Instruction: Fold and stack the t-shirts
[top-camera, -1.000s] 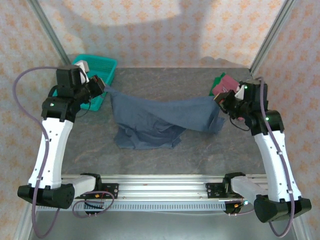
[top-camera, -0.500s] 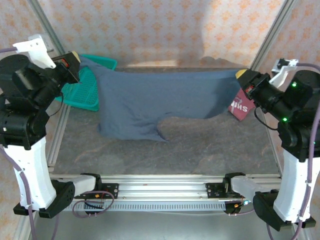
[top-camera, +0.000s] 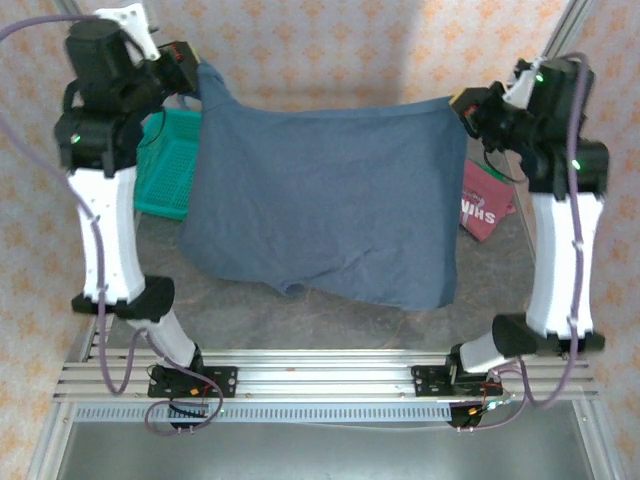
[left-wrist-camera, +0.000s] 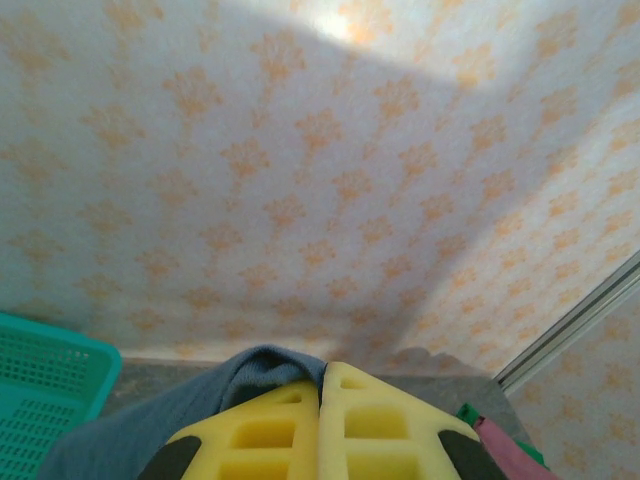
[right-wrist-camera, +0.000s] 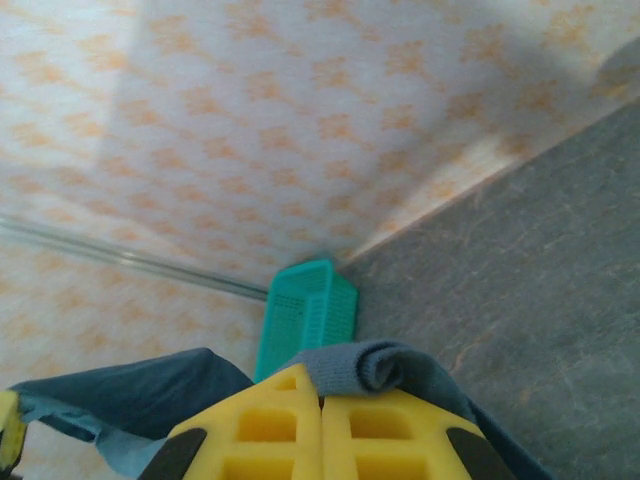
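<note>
The slate-blue t-shirt (top-camera: 330, 200) hangs spread out in the air between both raised arms, its lower edge well above the table. My left gripper (top-camera: 196, 72) is shut on its upper left corner, where blue cloth (left-wrist-camera: 250, 372) bunches over the yellow fingers (left-wrist-camera: 270, 425). My right gripper (top-camera: 462, 105) is shut on the upper right corner; a roll of the cloth (right-wrist-camera: 385, 368) sits over its fingertips. The dark red t-shirt (top-camera: 485, 205) with white lettering lies at the table's right side, partly behind the hanging shirt. A pink-red edge (left-wrist-camera: 515, 448) and a bit of green (left-wrist-camera: 468, 410) show low right in the left wrist view.
A teal mesh basket (top-camera: 170, 165) stands at the back left of the table, partly behind the left arm, and also appears as a basket (right-wrist-camera: 305, 315) in the right wrist view. Patterned walls enclose the cell, with metal posts at the corners.
Both arms have risen high, lifting the blue shirt off the table until it hangs flat and fully spread. Both grippers kept their hold on its corners.
</note>
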